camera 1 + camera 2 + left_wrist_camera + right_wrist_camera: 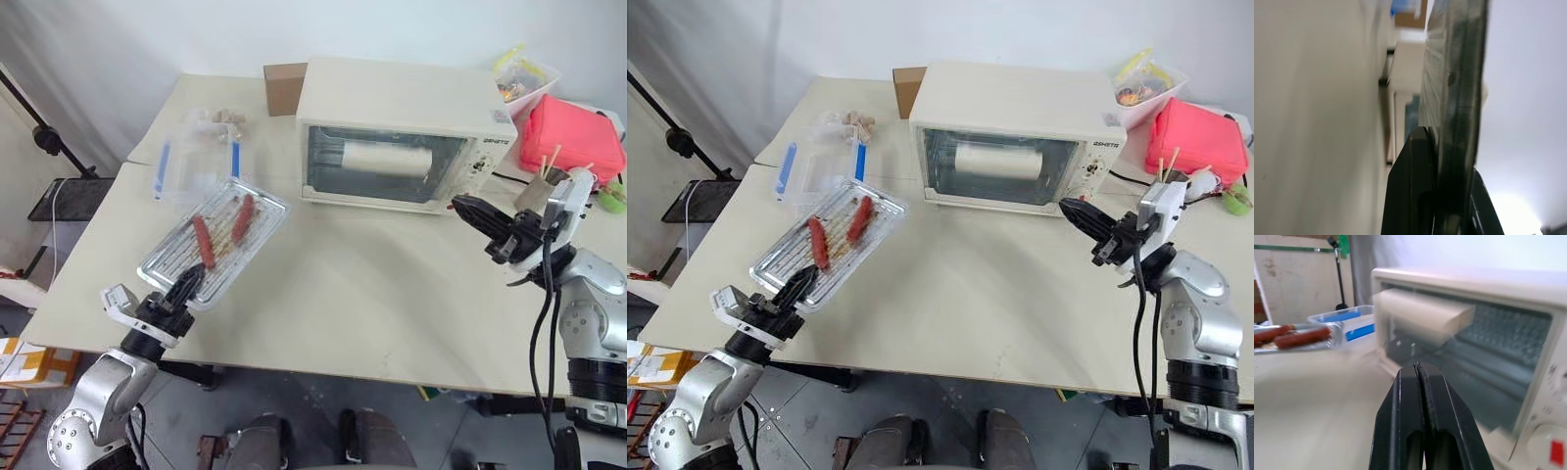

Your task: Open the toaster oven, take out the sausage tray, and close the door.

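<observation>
Left gripper (188, 285) jaws clamped on sausage tray (217, 242) (held aloft), right gripper (468, 210) jaws closed.

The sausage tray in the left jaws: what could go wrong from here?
The left gripper pinches the sausage tray only by its near edge, so the tray could tip or slip. Its two sausages lie loose and could roll off. The right gripper, jaws shut, hangs close to the toaster oven and could bump the door.
</observation>
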You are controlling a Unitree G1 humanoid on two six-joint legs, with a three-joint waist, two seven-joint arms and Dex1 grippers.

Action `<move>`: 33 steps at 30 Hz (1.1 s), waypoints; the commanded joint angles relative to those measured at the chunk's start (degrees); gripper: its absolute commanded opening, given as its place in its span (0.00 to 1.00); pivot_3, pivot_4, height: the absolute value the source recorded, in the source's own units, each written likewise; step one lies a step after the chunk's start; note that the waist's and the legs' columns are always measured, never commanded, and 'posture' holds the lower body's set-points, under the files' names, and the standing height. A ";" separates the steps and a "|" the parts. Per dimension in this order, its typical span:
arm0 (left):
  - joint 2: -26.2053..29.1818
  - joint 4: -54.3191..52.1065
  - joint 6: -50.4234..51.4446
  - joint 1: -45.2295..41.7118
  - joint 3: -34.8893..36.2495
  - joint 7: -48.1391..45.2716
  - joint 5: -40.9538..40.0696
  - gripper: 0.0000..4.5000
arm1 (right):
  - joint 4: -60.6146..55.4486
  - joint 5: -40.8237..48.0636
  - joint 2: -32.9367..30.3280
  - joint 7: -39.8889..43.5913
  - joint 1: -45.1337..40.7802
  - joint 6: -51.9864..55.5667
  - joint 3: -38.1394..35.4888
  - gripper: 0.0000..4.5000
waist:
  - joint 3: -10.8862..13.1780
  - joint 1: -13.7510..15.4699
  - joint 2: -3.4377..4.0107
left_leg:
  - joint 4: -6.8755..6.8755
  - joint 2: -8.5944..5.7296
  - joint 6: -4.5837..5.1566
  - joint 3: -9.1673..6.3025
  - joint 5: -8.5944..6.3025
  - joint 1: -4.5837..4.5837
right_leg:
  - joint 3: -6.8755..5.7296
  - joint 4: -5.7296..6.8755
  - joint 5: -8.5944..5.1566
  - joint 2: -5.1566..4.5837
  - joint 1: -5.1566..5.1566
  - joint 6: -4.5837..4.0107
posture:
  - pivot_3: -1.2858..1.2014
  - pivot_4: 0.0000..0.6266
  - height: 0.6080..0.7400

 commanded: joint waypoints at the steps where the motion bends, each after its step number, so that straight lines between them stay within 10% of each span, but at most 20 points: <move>1: 5.36 3.59 5.43 -1.81 -3.71 -5.42 -1.58 0.00 | -7.49 1.00 -3.14 2.95 5.30 -0.06 -2.18 0.22 | 0.00 0.10 0.01 | 0.00 0.01 0.00 0.00 0.00 0.00 | 0.00 0.01 0.00 0.01 0.00 0.00 | 0.52 0.24 1.00; 12: 16.50 23.78 15.13 -15.69 -23.82 -11.43 -1.57 0.00 | -19.88 1.97 -4.02 5.10 22.88 -1.45 -5.96 0.99 | -0.01 0.73 0.04 | -0.02 -0.03 -0.05 0.00 -0.03 0.02 | 0.09 0.00 0.00 -0.01 0.02 0.00 | 0.52 0.24 1.00; 33: 5.20 48.51 18.27 -46.99 -44.75 -46.30 50.93 0.00 | -21.57 -3.53 -1.99 6.12 48.42 -12.97 -19.37 0.99 | -0.31 3.72 0.58 | -0.87 -0.87 -0.18 -0.18 -0.27 0.99 | 0.17 -1.29 0.42 -0.64 1.33 0.77 | 0.52 0.24 1.00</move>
